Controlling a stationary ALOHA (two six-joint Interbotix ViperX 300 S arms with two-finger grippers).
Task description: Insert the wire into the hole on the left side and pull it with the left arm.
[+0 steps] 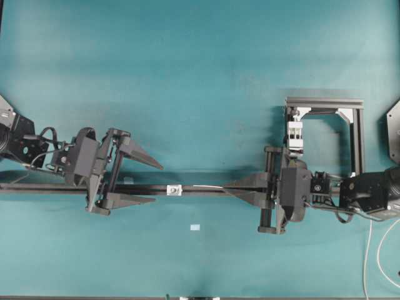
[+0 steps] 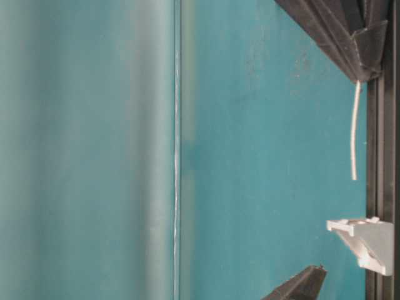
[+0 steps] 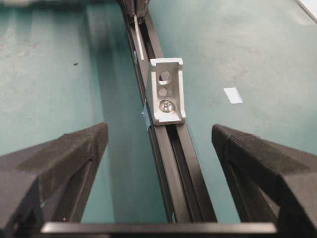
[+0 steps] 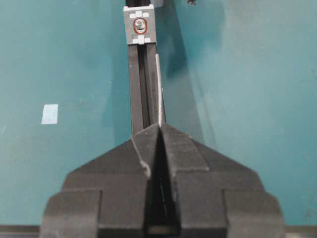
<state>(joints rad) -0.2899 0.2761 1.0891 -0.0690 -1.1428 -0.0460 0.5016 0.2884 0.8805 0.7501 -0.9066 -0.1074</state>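
Overhead, left gripper: jaws spread wide, one finger on each side of the black rail, holding nothing, tips pointing at the white block.
Overhead, right gripper: fingers pressed together over the rail, clamped on the wire.
Overhead, wire: a short pale length runs along the rail from the right gripper's tips toward the white block, its free end stopping short of the block.
Overhead, block: sits on the rail between the two grippers, nearer the left one.
Table-level, wire: sticks out straight from the closed tips of the right gripper, parallel to the rail, its end apart from the block.
Left wrist, left gripper: fingers well apart, block between and beyond them.
Left wrist, hole: dark round opening in the block's upright face; the wire lies beyond, along the rail.
Right wrist, right gripper: jaws together, the wire emerging from the tips and pointing toward the block.
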